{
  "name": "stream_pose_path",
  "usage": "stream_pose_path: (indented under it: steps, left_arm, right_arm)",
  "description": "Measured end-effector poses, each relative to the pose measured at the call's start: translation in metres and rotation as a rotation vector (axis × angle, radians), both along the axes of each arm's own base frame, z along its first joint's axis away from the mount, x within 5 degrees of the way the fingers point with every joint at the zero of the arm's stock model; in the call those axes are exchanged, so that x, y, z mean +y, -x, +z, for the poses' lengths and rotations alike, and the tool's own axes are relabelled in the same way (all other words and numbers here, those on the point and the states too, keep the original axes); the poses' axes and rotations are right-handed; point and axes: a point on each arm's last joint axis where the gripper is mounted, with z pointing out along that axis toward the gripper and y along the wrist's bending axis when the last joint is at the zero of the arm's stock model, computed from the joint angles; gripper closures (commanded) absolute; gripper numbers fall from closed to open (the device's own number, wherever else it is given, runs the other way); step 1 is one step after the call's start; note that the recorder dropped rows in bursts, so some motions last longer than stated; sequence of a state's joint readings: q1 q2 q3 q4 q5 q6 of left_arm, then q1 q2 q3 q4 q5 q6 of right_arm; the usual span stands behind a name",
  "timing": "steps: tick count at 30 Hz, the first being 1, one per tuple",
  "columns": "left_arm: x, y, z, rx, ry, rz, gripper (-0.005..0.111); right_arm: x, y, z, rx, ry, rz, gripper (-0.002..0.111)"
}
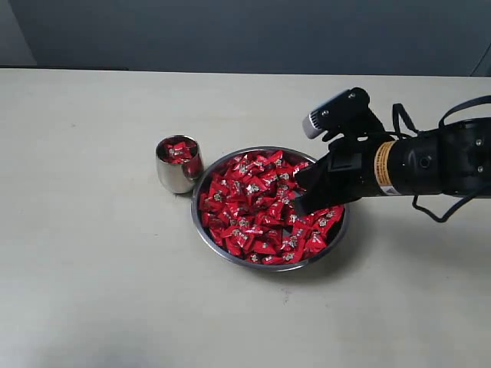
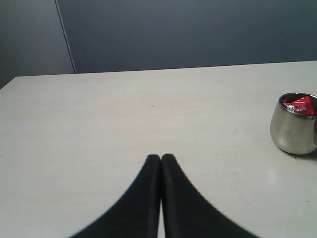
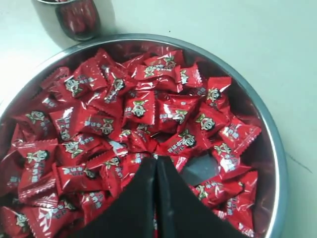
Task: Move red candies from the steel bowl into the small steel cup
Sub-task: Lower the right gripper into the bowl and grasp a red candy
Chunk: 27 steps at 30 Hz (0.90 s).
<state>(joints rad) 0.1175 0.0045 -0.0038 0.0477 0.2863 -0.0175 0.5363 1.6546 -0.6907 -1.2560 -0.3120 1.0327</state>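
The steel bowl (image 1: 270, 266) sits mid-table, heaped with red candies (image 1: 249, 215). Just left of it stands the small steel cup (image 1: 175, 175), with a few red candies (image 1: 179, 151) inside. My right gripper (image 1: 296, 205) is shut, its tips above the candies at the bowl's right side. In the right wrist view the closed tips (image 3: 157, 159) hover over the candies (image 3: 138, 111) beside a bare patch of bowl bottom (image 3: 200, 168); I see nothing clearly pinched. My left gripper (image 2: 161, 157) is shut and empty over bare table, with the cup (image 2: 292, 131) off to one side.
The pale table (image 1: 92, 268) stretches all round the bowl and cup. A dark wall (image 1: 245, 31) runs behind its far edge. The right arm's black body and cables (image 1: 437, 165) hang over the table to the right of the bowl.
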Motion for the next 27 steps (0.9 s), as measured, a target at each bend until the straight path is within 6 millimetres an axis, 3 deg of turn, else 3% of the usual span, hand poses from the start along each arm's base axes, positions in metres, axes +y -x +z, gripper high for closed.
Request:
stream_pose_path:
  steps: [11, 13, 17, 19, 21, 24, 27]
  left_arm:
    - [0.000, 0.000, 0.000, 0.000, 0.000, 0.000, 0.106]
    - [0.000, 0.000, 0.000, 0.000, 0.000, 0.000, 0.106]
    - [0.000, 0.000, 0.000, 0.000, 0.000, 0.000, 0.106]
    - [0.000, 0.000, 0.000, 0.000, 0.000, 0.000, 0.106]
    - [0.000, 0.000, 0.000, 0.000, 0.000, 0.000, 0.106]
    - [0.000, 0.000, 0.000, 0.000, 0.000, 0.000, 0.106]
    - [0.000, 0.000, 0.000, 0.000, 0.000, 0.000, 0.106]
  right_arm:
    - [0.009, -0.012, -0.026, 0.112, -0.018, -0.041, 0.107]
    - [0.010, -0.011, -0.026, 0.136, -0.031, -0.049, 0.098]
    - [0.014, -0.007, -0.025, 0.193, -0.077, -0.030, 0.069]
    - [0.016, -0.004, -0.025, 0.224, -0.104, -0.030, 0.065]
    - [0.017, -0.003, -0.025, 0.248, -0.116, -0.039, 0.066]
    - [0.016, -0.003, -0.026, 0.273, -0.120, -0.067, 0.079]
    - [0.017, -0.004, -0.033, 0.303, -0.117, -0.085, 0.081]
